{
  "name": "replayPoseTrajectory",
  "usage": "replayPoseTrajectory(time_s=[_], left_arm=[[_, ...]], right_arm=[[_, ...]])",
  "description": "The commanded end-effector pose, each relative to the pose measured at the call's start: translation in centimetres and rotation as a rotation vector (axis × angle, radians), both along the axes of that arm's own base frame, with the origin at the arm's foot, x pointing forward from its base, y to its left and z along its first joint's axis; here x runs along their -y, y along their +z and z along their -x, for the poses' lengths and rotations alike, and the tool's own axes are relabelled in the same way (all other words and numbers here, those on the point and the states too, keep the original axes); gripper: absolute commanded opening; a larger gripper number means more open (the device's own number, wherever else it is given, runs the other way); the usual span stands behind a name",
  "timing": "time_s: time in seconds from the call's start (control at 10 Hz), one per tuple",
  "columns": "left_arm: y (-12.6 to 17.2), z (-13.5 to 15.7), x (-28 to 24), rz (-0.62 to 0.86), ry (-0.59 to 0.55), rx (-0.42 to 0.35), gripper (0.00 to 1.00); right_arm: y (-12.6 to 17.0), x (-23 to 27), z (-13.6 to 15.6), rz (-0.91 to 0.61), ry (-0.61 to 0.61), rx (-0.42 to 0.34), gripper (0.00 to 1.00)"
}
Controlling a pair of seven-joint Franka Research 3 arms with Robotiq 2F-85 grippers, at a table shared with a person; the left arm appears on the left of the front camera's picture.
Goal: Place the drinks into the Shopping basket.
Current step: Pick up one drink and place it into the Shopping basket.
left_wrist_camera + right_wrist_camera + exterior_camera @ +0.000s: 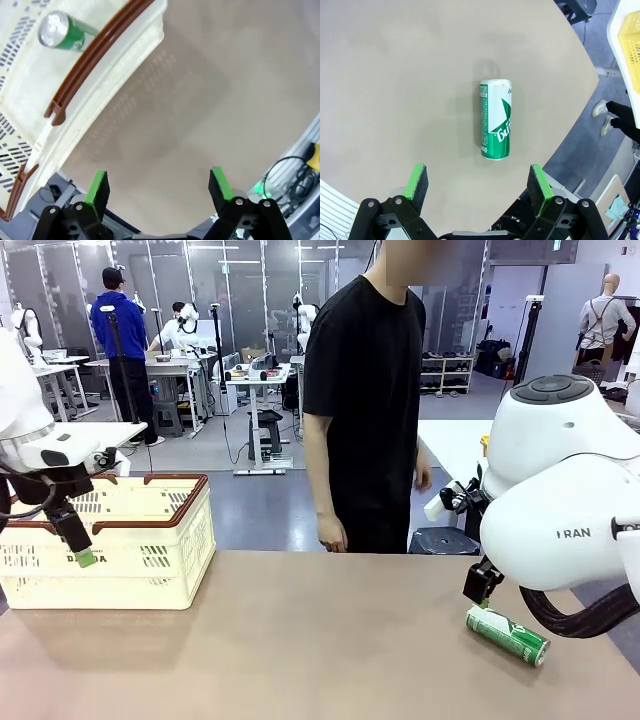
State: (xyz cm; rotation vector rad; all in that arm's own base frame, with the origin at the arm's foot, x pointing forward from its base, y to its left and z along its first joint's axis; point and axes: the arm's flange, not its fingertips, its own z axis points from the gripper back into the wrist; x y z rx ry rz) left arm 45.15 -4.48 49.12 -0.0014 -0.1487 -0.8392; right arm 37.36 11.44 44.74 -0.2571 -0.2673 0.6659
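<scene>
Partly hidden by handle (100, 49), green can (61, 32) inside Shopping basket (127, 57)

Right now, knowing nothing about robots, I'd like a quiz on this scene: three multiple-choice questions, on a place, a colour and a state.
1. What colour is the shopping basket's rim?
A) blue
B) brown-red
C) black

2. Where is the green can below the right arm's fingers?
A) inside the shopping basket
B) lying on its side on the table
C) upright on the basket's rim

3. How do the left arm's fingers stand?
A) shut on a can
B) shut on the rim
C) open, holding nothing

Answers:
1 B: the rim is brown-red above cream walls.
2 B: the right wrist view shows it flat on bare tabletop.
3 C: they stand wide apart with nothing between them.
</scene>
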Motion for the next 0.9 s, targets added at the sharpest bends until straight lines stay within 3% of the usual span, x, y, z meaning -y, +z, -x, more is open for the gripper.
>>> replayPoseTrajectory(time_s=[0.0,0.4,0.5,0.8], left_arm=[[0.2,-0.3,-0.3,0.016,0.008,-0.047,1.0],[-0.4,-0.1,-0.5,0.002,0.012,-0.019,1.0],[-0.4,-0.1,-0.5,0.002,0.012,-0.019,1.0],[-0.4,-0.1,-0.5,0.002,0.012,-0.019,1.0]], right_arm=[[0.0,0.1,0.0,0.001,0.006,-0.002,1.0],[0.0,0.0,0.0,0.0,0.0,0.0,1.0],[0.0,1.2,-0.6,0.006,-0.016,-0.029,1.0],[-0.9,5.0,-2.4,-0.155,0.071,-0.067,1.0]])
